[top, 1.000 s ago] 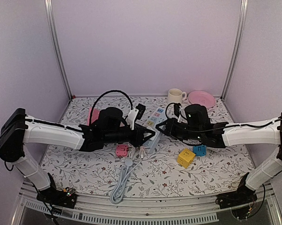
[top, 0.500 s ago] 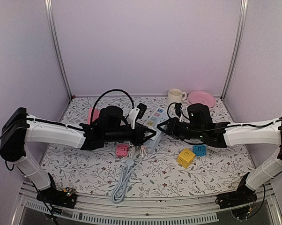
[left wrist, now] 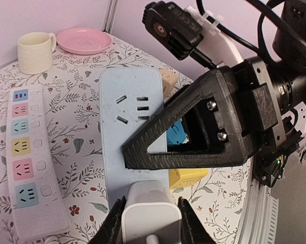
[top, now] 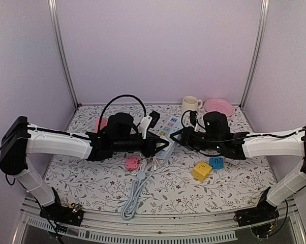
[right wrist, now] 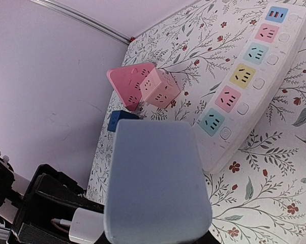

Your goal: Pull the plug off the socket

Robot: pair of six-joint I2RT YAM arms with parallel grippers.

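Plug (left wrist: 151, 211) clamped btwn L fingers (left wrist: 112, 229); R gripper (top: 174, 138) pinches socket strip (left wrist: 115, 137) (blue).

cream mug (top: 191, 104) beside pink plate (top: 219, 107) | yellow cube (top: 201, 171) near blue cube (top: 216, 162)

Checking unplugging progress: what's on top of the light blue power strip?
A white plug, clamped by the left end effector, sits on the light blue power strip. Its prongs are covered, so insertion cannot be judged.
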